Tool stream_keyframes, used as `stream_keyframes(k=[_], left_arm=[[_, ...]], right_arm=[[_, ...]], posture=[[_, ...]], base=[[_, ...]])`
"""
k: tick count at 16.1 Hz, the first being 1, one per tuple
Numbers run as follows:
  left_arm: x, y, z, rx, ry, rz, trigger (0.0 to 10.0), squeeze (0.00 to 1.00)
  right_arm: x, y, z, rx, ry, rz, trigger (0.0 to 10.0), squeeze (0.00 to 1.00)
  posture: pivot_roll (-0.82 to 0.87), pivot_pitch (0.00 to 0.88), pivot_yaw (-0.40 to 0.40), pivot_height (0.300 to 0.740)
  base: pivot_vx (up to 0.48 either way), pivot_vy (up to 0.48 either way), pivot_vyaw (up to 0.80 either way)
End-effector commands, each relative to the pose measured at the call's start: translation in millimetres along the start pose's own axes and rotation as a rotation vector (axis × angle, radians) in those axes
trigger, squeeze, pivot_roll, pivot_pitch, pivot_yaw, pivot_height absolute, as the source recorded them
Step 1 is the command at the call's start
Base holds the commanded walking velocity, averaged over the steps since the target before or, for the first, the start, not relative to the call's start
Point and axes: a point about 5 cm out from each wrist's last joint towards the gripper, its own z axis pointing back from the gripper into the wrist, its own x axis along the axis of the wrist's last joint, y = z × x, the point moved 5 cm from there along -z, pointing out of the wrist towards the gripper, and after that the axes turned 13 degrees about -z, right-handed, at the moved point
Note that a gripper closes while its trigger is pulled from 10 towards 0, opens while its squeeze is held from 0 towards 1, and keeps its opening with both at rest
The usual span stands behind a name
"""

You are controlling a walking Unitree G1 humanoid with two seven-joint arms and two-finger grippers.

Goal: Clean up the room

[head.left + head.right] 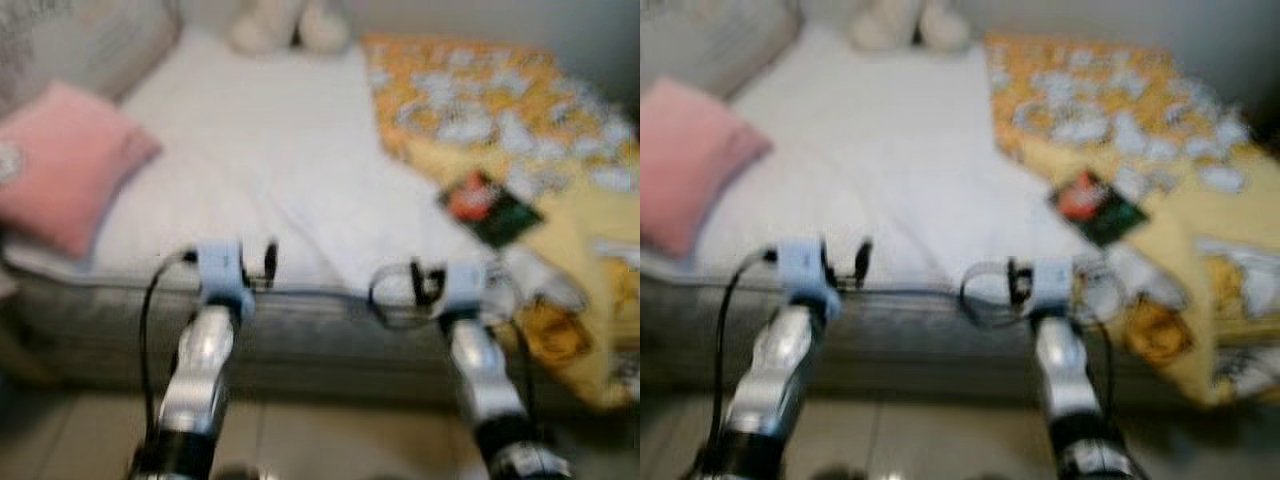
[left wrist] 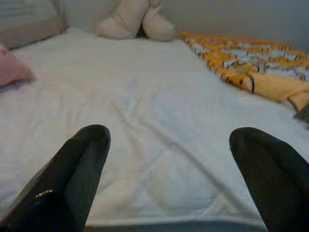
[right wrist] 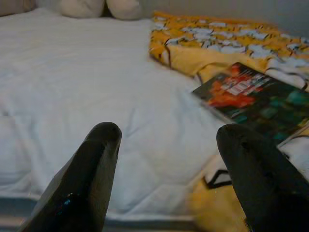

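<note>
Two black fingers (image 2: 72, 179) of the left gripper (image 2: 169, 169) stick out close to the wrist camera, wide apart, with nothing between them. From the head, the left gripper (image 1: 255, 265) hangs over the near edge of the bed (image 1: 300, 330), just above the white sheet (image 1: 270, 150). Both head views are blurry.

On the other side, the right gripper (image 3: 166, 164) is open too, and its fingers (image 3: 94, 164) hold nothing. It also sits at the near edge of the bed (image 1: 1015, 285), on the robot's right.

Just past the right gripper and a bit to the right lies a book (image 3: 251, 99). Its cover is dark with red and green on it. It lies flat, partly on the white sheet and partly on a yellow blanket (image 3: 207, 43). The book (image 1: 490, 208) is near the right gripper but not touching it.

That yellow blanket (image 1: 480, 100) has white and orange shapes on it. It covers the right side of the bed and hangs down over the near edge.

At the left side of the bed lies a pink pillow (image 1: 65, 165). Behind it is a grey cushion (image 1: 90, 40).

At the far end of the bed sits a cream soft toy (image 2: 135, 19), up against the wall
</note>
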Motion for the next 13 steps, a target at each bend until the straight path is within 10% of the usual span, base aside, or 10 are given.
stream_keyframes(k=[1, 6, 8, 13], left_arm=[[-3.6, 11.1, -0.5, 0.035, 0.012, -0.003, 10.0, 1.0], [2.8, 3.0, -2.6, -0.016, -0.014, -0.012, 10.0, 1.0], [2.2, -1.4, -3.4, -0.037, -0.018, -0.05, 10.0, 0.0], [13.5, -21.8, -4.7, -0.136, -0.064, 0.009, 10.0, 0.0]], right_arm=[[-2.8, 14.0, -1.6, 0.031, 0.007, 0.003, 10.0, 0.0], [-2.0, 25.2, -3.0, 0.066, 0.0, -0.02, 10.0, 0.0], [-2.2, 22.4, -2.8, 0.059, -0.004, -0.012, 10.0, 0.0], [-0.3, 13.1, -3.1, 0.028, -0.01, -0.005, 10.0, 0.0]], posture=[[0.02, 0.0, -0.023, 0.714], [0.03, 0.0, -0.02, 0.714], [0.02, 0.0, -0.006, 0.714], [0.0, 0.0, 0.003, 0.714]], base=[[0.285, -0.382, 0.0], [0.298, -0.373, 0.0], [0.323, -0.353, 0.0], [0.19, 0.0, 0.0]])
